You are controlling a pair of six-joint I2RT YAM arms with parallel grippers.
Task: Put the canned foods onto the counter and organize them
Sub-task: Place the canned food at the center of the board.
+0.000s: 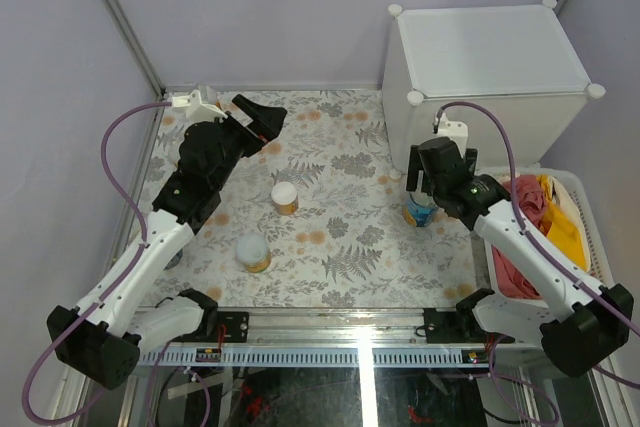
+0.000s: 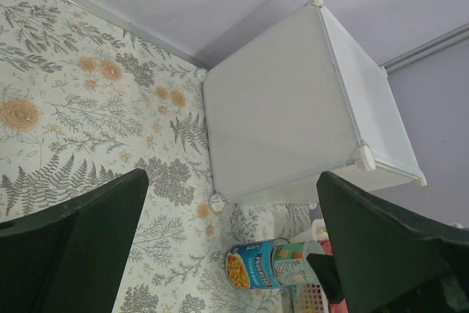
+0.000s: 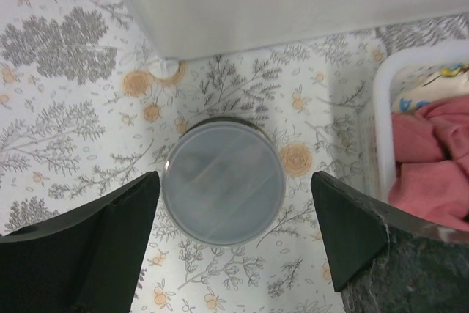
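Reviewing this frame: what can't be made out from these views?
Blue can: in the top view the right gripper covers its top; the right wrist view shows only the lid of another can stacked on it, no label.
Near can and middle can: labels too small in the top view.
Basket contents: cut off by the right wrist frame edge.

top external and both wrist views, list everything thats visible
blue-labelled can: 1, blue label, another can stacked on it, upright by the counter's near corner
short cans: 2, orange with pale lids, mid table, apart
counter: 1, white, far right corner
basket: 1, white, right of the table
cloth: red and yellow, in the basket
table: 1, floral pattern
left gripper: open, empty, over the far left
right gripper: open, fingers either side of the can stacked on the blue-labelled can
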